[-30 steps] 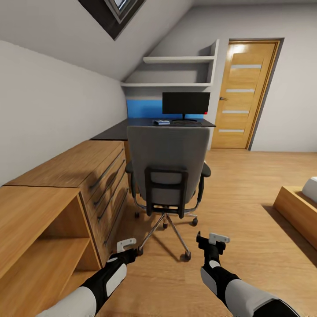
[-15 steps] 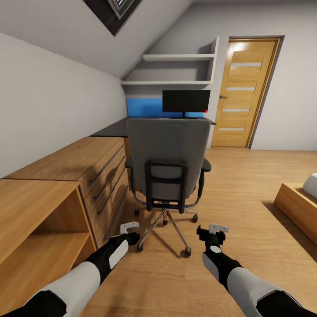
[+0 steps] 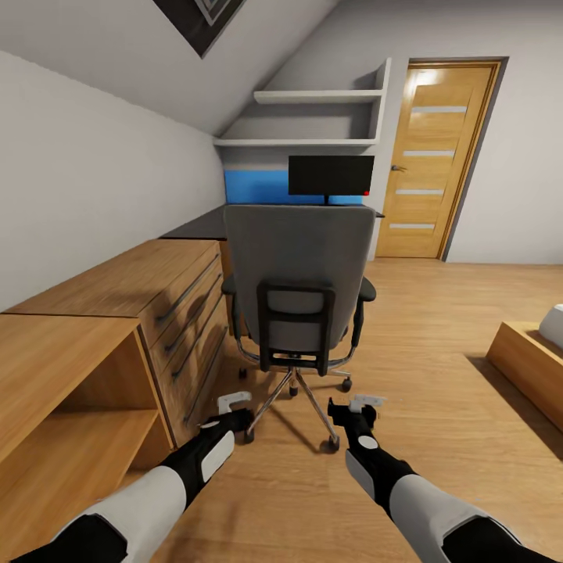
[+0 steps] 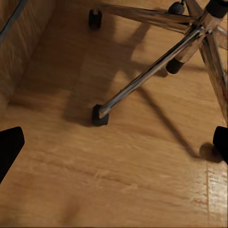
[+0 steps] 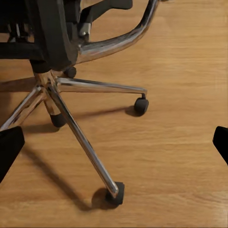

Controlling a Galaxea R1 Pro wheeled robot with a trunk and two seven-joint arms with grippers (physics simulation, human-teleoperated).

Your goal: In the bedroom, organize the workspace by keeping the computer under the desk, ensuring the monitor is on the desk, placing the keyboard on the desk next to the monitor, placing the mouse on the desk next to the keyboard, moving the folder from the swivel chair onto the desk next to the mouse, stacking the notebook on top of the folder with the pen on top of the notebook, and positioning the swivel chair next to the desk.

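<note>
The grey swivel chair (image 3: 297, 281) stands just ahead with its tall back toward me, hiding its seat. Behind it the monitor (image 3: 330, 175) stands on the black-topped desk (image 3: 194, 227) with a blue back panel. My left gripper (image 3: 234, 412) is open, low over the floor near the chair's chrome base (image 4: 156, 66) and a castor (image 4: 99, 117). My right gripper (image 3: 351, 410) is also open, beside another castor (image 5: 116, 194) of the chair base (image 5: 71, 118). The folder, keyboard and computer are out of view.
A low light-wood cabinet with drawers (image 3: 168, 301) and an open shelf (image 3: 70, 438) runs along the left wall. A wooden door (image 3: 438, 156) is at the back right. A bed frame (image 3: 532, 367) sits at the right. Wall shelves (image 3: 317, 98) hang above the desk.
The view has sunk lower behind the chair, whose back now hides the desk's items. Both arms reach further forward, and the right gripper has shifted inward toward the chair base.
</note>
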